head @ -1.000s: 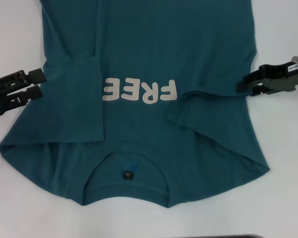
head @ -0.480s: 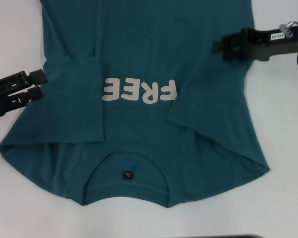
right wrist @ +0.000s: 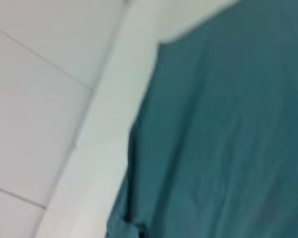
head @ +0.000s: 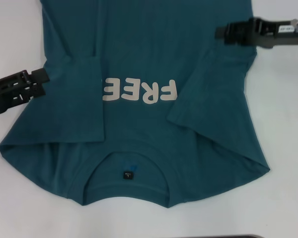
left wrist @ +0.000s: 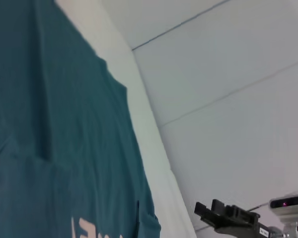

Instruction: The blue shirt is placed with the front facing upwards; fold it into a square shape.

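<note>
White table [head: 288, 148] fills the background, and the blue shirt [head: 139, 59] lies flat on it with the front up. The collar is at the near edge and the cream lettering [head: 139, 90] reads upside down from the head camera. Both sleeves are already turned inward over the chest. The left one covers the end of the word, the right one lies slanted beside its start. I judge the sides are narrowed like this so that the body can next be folded into a square.

The right gripper [head: 219, 32] is above the shirt's right side, its fingertips over the cloth beyond the folded right sleeve. They are partly open, with no cloth between them as far as I can see. Probably it goes toward the far part of the shirt for the next fold.

The left gripper [head: 43, 82] is at the shirt's left edge, level with the lettering. Its two fingers are wide apart, and the tips just meet the border of the cloth without holding it.

The small black tag [head: 127, 175] sits inside the neckline, well apart from both grippers.
</note>
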{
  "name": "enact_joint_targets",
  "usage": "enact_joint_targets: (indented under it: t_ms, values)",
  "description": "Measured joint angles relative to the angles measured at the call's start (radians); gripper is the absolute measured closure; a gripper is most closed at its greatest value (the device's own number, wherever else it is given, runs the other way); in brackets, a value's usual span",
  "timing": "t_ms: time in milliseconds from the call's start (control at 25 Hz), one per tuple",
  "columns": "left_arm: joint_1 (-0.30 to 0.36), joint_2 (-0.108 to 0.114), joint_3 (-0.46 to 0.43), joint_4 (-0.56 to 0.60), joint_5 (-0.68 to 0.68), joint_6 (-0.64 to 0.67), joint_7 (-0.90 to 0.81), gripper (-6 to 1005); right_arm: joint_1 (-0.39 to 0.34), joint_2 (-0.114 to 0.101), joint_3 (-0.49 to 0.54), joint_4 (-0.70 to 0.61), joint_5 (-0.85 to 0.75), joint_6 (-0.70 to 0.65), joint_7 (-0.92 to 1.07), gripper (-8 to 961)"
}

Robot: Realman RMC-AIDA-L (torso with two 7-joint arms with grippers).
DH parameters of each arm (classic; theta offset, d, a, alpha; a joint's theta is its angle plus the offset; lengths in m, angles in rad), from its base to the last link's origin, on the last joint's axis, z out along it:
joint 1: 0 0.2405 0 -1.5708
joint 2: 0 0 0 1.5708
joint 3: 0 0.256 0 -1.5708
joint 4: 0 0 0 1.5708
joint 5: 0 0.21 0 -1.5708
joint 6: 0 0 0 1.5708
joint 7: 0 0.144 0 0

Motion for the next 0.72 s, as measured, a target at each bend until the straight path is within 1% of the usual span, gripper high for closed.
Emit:
enact_joint_targets:
  t_ms: [80,120,200,280,360,440,600,640,680,720]
  values:
    - [0.000,-0.003,-0.005,-0.007,-0.010,0.010,0.054,206,-0.010,-0.007,0.006,0.008,0.031,-0.004,-0.020,347]
    - [0.001,-0.004,-0.006,-0.007,-0.015,0.012,0.063,206,-0.010,-0.016,0.004,0.017,0.034,-0.008,-0.020,346]
    - [0.003,-0.006,-0.002,-0.005,-0.029,0.014,0.070,206,-0.002,-0.043,-0.006,0.050,0.030,-0.033,-0.021,342]
    - [0.002,-0.004,0.002,-0.002,-0.034,0.019,0.070,206,0.005,-0.057,-0.009,0.071,0.028,-0.077,-0.028,339]
    - [-0.003,0.001,0.004,0.002,-0.033,0.025,0.057,207,0.004,-0.057,-0.006,0.065,0.031,-0.118,-0.038,335]
    - [-0.008,0.012,0.004,0.012,-0.032,0.035,0.039,207,-0.004,-0.053,0.003,0.052,0.037,-0.153,-0.048,332]
    - [-0.004,0.049,0.014,0.047,-0.020,0.077,0.007,207,-0.026,-0.057,0.009,0.035,0.034,-0.204,-0.059,325]
    - [0.006,0.059,0.020,0.050,-0.009,0.081,-0.010,206,-0.037,-0.057,0.007,0.026,0.032,-0.209,-0.059,213]
    - [0.012,0.062,0.023,0.050,-0.001,0.081,-0.020,206,-0.048,-0.057,0.005,0.017,0.031,-0.212,-0.059,102]
    - [0.022,0.068,0.026,0.050,0.009,0.081,-0.034,206,-0.061,-0.058,0.004,0.009,0.031,-0.216,-0.059,92]
